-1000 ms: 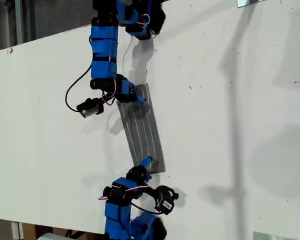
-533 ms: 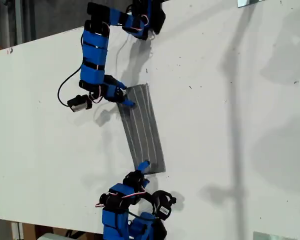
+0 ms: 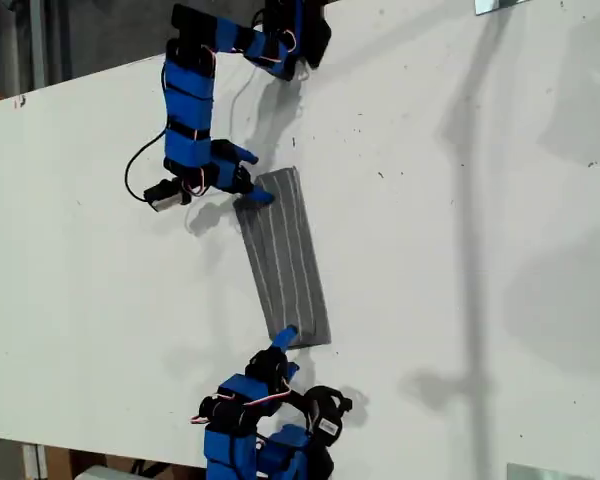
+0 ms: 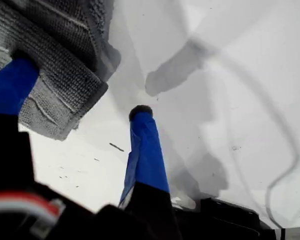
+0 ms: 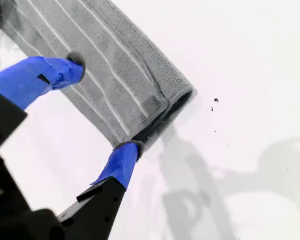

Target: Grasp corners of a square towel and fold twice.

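Exterior view: the towel (image 3: 285,260) lies folded into a narrow strip on the white table (image 3: 460,250), one arm at each short end.
First wrist view: my first gripper (image 4: 85,95), jaws spread; a folded towel corner (image 4: 60,120) lies over one jaw.
Second wrist view: my second gripper (image 5: 102,105), jaws spread, straddles the towel's end.

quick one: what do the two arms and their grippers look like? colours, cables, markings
Both arms are built from bright blue printed segments joined by black servo blocks. My first gripper and my second gripper each have two tapered blue fingers with dark tips. Thin black cables loop beside the arms, with red-and-white servo wires near the wrists. Each carries a small black wrist camera. No markings are legible.
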